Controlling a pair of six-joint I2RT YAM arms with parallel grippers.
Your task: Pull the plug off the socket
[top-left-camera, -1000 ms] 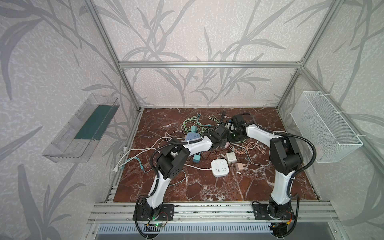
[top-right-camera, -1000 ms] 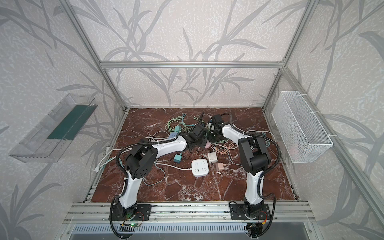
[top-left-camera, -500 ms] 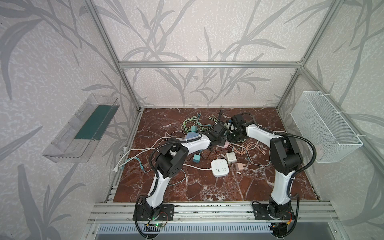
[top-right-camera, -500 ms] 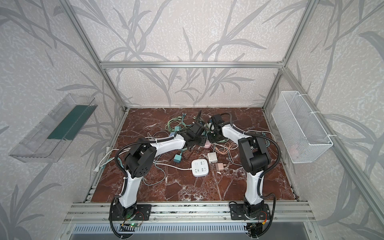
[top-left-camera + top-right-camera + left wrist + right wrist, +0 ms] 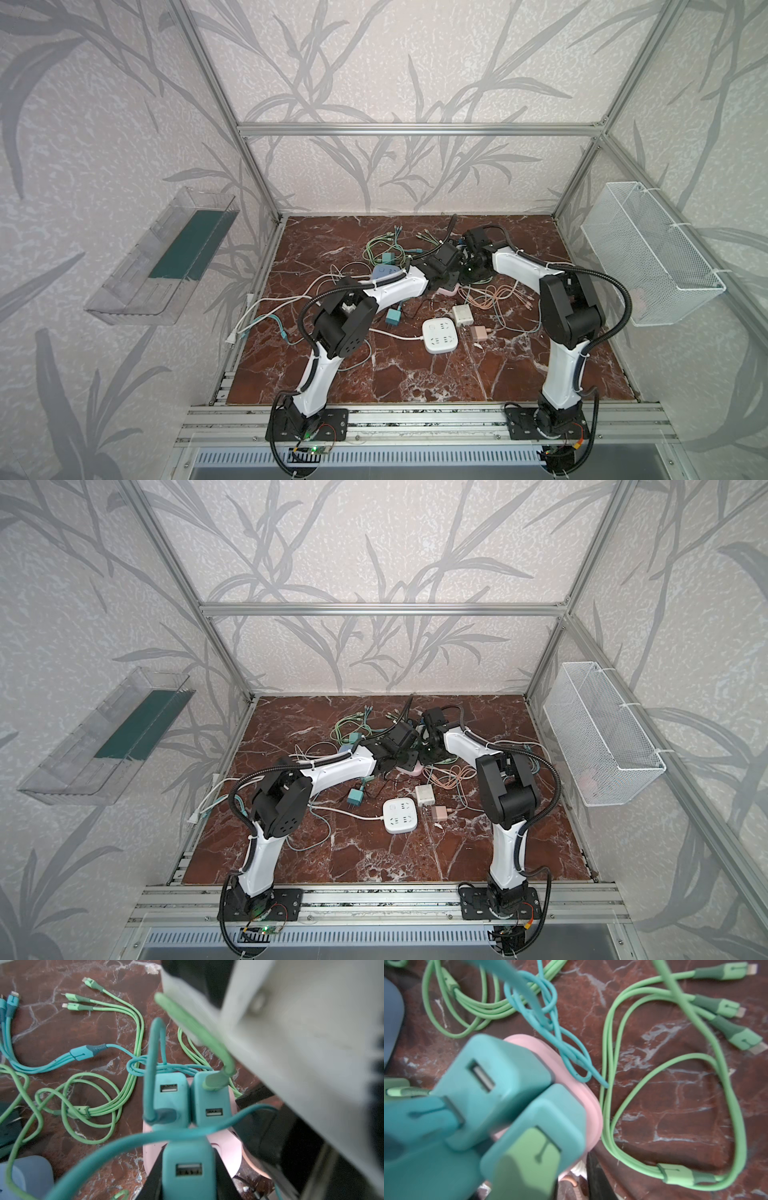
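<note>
Both arms are found almost unmoved since a second earlier; only in the left wrist view are the left fingers [image 5: 154, 1180] seen clamped shut on the teal plug [image 5: 188, 1169] at the pink socket [image 5: 230, 1153], while the right fingers [image 5: 593, 1180] are closed beside that socket, their hold not discernible.

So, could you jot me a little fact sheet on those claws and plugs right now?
Left claw: closed around a teal plug
Right claw: closed, by the pink socket block; hold unclear
Also on the block: second teal plug, third teal plug
Around: green cables loose on the marble table
</note>
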